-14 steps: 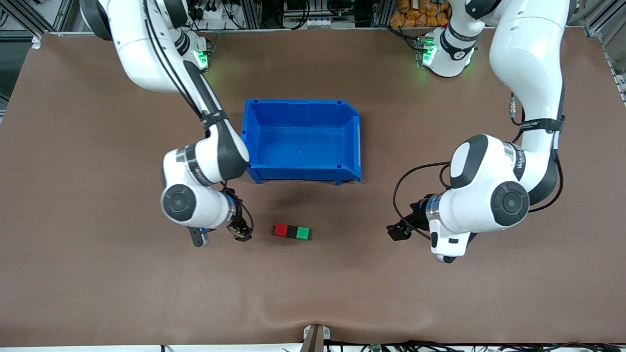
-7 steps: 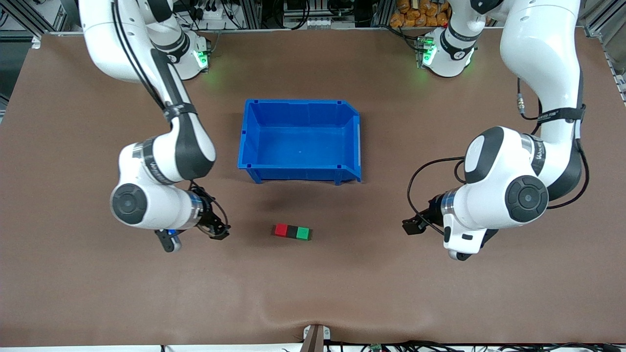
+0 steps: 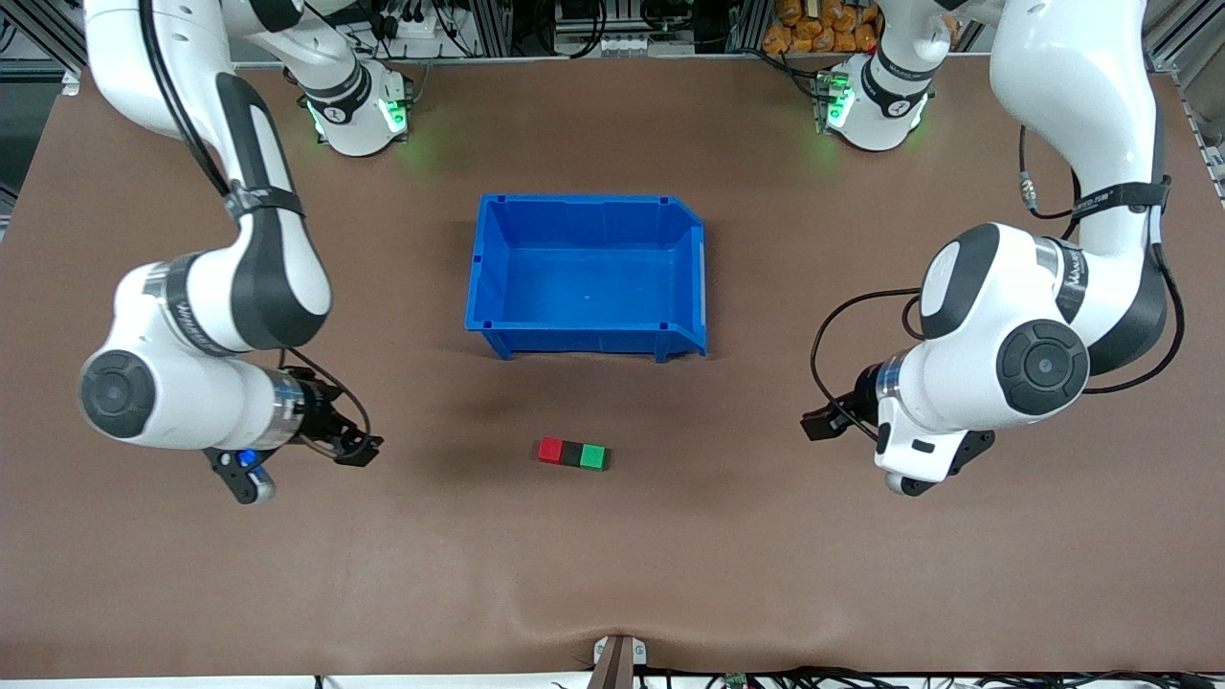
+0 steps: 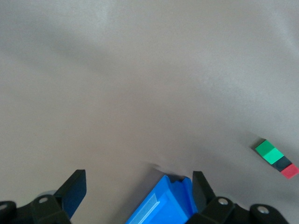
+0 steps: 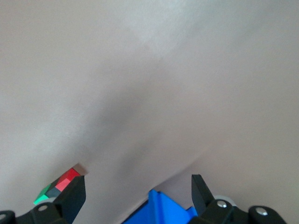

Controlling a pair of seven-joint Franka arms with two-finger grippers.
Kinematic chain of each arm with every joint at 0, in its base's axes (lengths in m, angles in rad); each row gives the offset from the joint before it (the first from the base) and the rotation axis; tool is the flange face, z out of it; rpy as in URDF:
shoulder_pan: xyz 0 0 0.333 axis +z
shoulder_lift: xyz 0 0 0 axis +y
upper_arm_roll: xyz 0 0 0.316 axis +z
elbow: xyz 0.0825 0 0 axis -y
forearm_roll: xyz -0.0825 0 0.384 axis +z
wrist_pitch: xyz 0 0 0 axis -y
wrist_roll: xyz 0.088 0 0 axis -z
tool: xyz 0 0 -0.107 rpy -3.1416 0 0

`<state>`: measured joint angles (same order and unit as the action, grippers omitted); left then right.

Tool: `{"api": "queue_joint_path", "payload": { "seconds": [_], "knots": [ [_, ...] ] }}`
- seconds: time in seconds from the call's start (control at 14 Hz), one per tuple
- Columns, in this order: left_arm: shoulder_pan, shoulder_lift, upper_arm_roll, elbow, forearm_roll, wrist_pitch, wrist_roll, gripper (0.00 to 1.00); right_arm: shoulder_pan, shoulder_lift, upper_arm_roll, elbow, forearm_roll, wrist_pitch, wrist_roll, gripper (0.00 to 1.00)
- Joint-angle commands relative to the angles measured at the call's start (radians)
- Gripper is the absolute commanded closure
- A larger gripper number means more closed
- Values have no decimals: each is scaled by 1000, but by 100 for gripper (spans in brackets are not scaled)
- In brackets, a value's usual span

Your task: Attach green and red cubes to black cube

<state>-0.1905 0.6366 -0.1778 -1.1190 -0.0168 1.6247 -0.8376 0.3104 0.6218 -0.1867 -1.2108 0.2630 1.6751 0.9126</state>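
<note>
A red cube (image 3: 549, 450), a black cube (image 3: 571, 454) and a green cube (image 3: 594, 457) lie touching in one short row on the brown table, with black in the middle. The red cube is toward the right arm's end. My right gripper (image 3: 357, 448) hangs open and empty over the table, well off the red end of the row. My left gripper (image 3: 823, 422) is open and empty over the table off the green end. The left wrist view shows the green cube (image 4: 267, 150), black cube (image 4: 280, 162) and red cube (image 4: 290, 171) far from my open left gripper (image 4: 138, 186). In the right wrist view, the red cube (image 5: 70, 176) and green cube (image 5: 43, 196) peek past one finger (image 5: 72, 198).
A blue bin (image 3: 586, 340) stands in the middle of the table, farther from the front camera than the cube row. Nothing is in it. Its corner shows in both wrist views (image 4: 163, 205) (image 5: 161, 210). Brown table surface (image 3: 612, 555) surrounds the cubes.
Both arms have drawn away from the cube row toward their own ends of the table, the right arm much farther. The cubes have not moved. Both grippers have stayed open.
</note>
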Motion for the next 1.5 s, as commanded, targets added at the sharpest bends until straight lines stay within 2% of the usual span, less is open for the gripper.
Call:
{"api": "queue_joint_path", "payload": {
  "seconds": [0.0, 0.21, 0.36, 0.57, 1.43],
  "knots": [
    [9, -66, -3, -61, 20, -23, 22, 0, -34, -39, 18, -15, -39, -28, -95, 0],
    [23, -83, -3, -65, 20, -39, 54, 0, -69, -65, 20, -15, -109, -38, -301, 0],
    [32, -92, -3, -65, 20, -46, 66, 0, -83, -73, 18, -15, -117, -72, -435, 0],
    [33, -110, -3, -65, 20, -72, 84, 0, -109, -82, 4, -13, -119, -95, -489, 0],
    [36, -173, -5, -65, 20, -155, 127, 0, -232, -241, 7, -24, -151, -207, -848, 0]
  ]
}}
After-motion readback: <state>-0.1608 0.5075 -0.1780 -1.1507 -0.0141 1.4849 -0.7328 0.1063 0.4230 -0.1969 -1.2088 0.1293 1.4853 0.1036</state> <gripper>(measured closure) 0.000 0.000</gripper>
